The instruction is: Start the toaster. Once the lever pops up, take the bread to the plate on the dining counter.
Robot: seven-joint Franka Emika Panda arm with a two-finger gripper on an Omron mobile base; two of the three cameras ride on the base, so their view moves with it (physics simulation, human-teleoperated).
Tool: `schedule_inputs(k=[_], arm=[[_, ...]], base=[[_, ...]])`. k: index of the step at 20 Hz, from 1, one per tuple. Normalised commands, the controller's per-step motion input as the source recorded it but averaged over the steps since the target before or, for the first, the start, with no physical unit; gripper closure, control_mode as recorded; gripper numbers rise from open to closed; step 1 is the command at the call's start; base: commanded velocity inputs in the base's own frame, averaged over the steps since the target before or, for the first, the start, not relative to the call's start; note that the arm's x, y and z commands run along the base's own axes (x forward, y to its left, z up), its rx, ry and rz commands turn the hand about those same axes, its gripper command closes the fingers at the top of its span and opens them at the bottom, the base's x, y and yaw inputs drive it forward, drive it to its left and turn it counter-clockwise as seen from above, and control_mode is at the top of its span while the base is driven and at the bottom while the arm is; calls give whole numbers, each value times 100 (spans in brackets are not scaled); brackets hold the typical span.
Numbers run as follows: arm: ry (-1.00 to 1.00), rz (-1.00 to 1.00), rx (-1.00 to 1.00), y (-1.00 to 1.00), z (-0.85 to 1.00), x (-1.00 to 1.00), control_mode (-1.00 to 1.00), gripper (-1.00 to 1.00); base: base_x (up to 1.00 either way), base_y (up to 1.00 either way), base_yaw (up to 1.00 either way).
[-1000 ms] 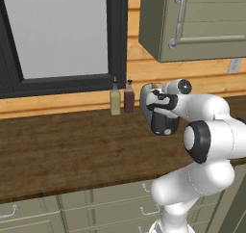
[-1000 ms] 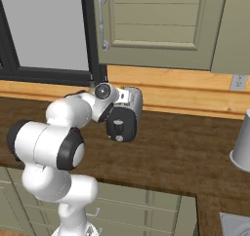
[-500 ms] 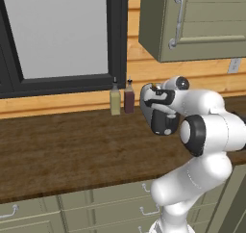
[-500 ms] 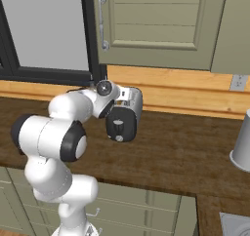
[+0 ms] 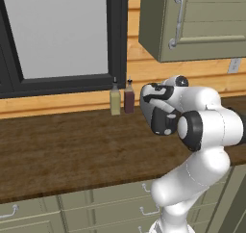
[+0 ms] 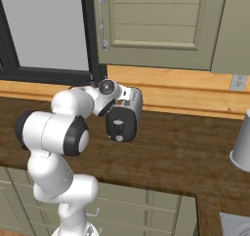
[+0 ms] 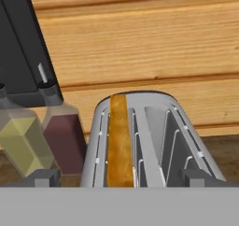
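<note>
I am holding my end effector [image 7: 119, 176] over the toaster [image 7: 150, 141], with its two dark fingertips [image 7: 43, 177] spread wide apart, one showing at each side of the appliance in the hand view and nothing clamped between them. The toaster is sitting on the dark wood-grain tabletop [image 5: 62, 150] close to the wood-panelled wall, and in the right base view its black end panel [image 6: 121, 124] with a small light knob is facing toward the camera while my white arm is reaching in from the left to above the toaster's top. The bread [image 7: 119, 143] is standing on edge in the toaster's left slot as the hand view shows it, its brown crust edge showing along the top; the slot beside it is open. Just beside the toaster, two small bottles are standing against the wall below the dark window frame: a yellowish bottle [image 5: 115, 101] and a dark red bottle [image 5: 129, 98], close together.
</note>
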Motion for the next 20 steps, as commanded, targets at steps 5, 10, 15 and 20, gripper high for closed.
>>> schedule_inputs(k=[5, 10, 15, 20], arm=[[0, 0, 0, 0, -2, 7, -100, -100], [1, 0, 0, 0, -8, 1, -100, -100], [0, 0, 0, 0, -6, 1, -100, -100], [0, 0, 0, 0, 0, 1, -100, -100]], base=[[0, 0, 0], [0, 0, 0], [0, 0, 0], [0, 0, 0]])
